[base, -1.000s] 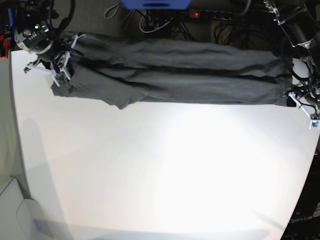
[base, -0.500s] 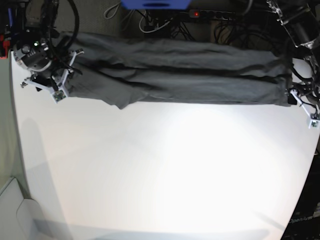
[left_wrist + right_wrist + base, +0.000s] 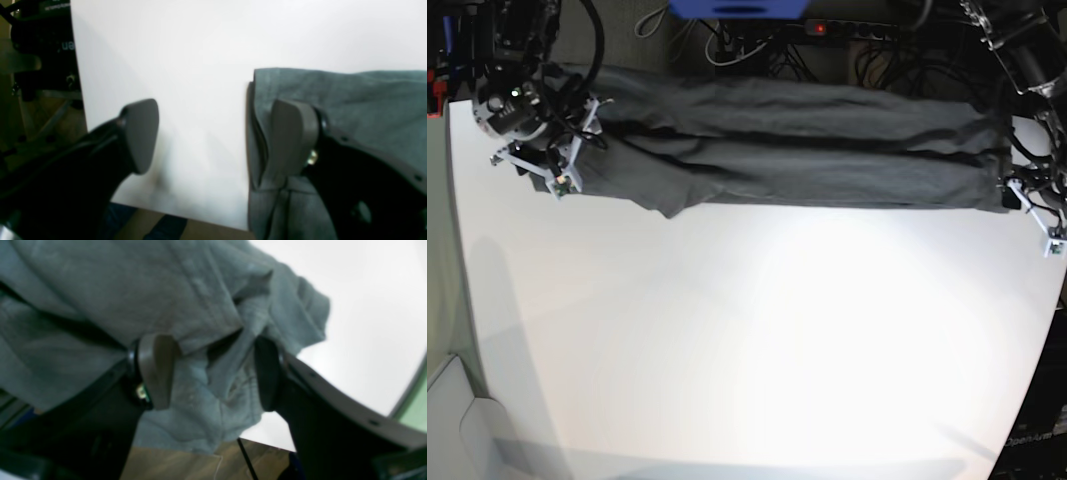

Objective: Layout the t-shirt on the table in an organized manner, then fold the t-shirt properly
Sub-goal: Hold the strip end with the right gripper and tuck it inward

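Base view first: the t-shirt [image 3: 797, 150] lay folded into a long dark grey band along the far edge of the white table [image 3: 757, 340], stretching nearly from one side to the other, with one loose corner drooping toward the near side at the camera's left. The right gripper [image 3: 555, 165] sat at that left end, its arm bent in from the far corner with cables looped over it, wrist tipped down over the cloth. The left gripper [image 3: 1033, 206] hung at the opposite end, by the table's curved edge, its arm reaching in from above.

Over to the right wrist view, and the right gripper's [image 3: 213, 373] jaws stood apart, a rumpled bunch of the t-shirt [image 3: 166, 300] lying between them; the cloth looked slack there, not pinched, and part of it spilled past the table [image 3: 367, 306] edge. On the left wrist view the left gripper [image 3: 215, 133] was spread wide too: one fingertip [image 3: 141, 133] hovered over bare table [image 3: 200, 50], the other [image 3: 292, 136] was over the folded end of the t-shirt [image 3: 367, 106], and whether it touched the cloth could not be told. Nothing was held.

As for writing, only a scrap of pale lettering showed on dark equipment [image 3: 43, 43] beyond the table, too cut off to read, and faint print on the black gear [image 3: 1037, 435] at the base view's lower corner was likewise illegible.
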`<state>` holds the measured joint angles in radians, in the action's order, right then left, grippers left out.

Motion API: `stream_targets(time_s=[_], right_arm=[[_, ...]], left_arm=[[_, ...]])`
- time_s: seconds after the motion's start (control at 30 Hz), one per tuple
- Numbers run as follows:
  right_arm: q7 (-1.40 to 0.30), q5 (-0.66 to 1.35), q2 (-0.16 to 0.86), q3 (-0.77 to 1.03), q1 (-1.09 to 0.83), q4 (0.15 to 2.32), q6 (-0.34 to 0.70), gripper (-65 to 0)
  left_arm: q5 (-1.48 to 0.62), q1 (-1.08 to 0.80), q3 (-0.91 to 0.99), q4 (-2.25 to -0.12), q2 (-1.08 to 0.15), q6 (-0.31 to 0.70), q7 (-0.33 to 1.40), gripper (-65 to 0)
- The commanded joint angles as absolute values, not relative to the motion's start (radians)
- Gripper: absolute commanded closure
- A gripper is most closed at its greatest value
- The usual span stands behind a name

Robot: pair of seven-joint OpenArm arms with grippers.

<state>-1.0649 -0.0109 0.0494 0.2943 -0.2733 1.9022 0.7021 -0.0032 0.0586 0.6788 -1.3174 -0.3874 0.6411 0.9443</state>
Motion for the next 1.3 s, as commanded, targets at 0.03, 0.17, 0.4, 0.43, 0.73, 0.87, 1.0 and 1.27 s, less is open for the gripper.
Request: stream_targets(time_s=[0.03,0.17,0.4,0.43,0.73,0.87,1.0,1.27], right_arm=[[-1.053,-0.005,0.056,0.298,-0.262,1.897,0.698,-38.4],[-1.053,-0.005,0.056,0.298,-0.26,1.885,0.698,-36.0],[-1.053,-0.004,0.044,0.28,-0.259,1.883,0.698,-25.9],[-1.053,-0.004,0.045,0.269,-0.259,1.883,0.698,-25.3],[-1.053,-0.004,0.048,0.222,-0.263,1.891,0.698,-4.4],[-1.053,-0.005,0.051,0.228,-0.266,1.891,0.698,0.0],[-1.053,-0.005,0.07,0.229,-0.282,1.893,0.698,0.0],[-1.053,-0.004,0.085,0.243,-0.308,1.894,0.698,0.0]], left_arm=[[-0.002,0.068,0.684,-1.334,-0.41,0.642,0.931,-51.3],[-0.002,0.068,0.684,-1.334,-0.409,0.642,0.931,-51.3],[-0.002,0.068,0.684,-1.333,-0.406,0.641,0.928,-51.3],[-0.002,0.068,0.684,-1.333,-0.406,0.641,0.928,-51.3],[-0.002,0.068,0.684,-1.333,-0.406,0.641,0.926,-51.3],[-0.002,0.068,0.684,-1.333,-0.406,0.641,0.926,-51.3],[-0.002,0.068,0.684,-1.333,-0.406,0.641,0.926,-51.3],[-0.001,0.071,0.684,-1.333,-0.406,0.641,0.924,-51.3]])
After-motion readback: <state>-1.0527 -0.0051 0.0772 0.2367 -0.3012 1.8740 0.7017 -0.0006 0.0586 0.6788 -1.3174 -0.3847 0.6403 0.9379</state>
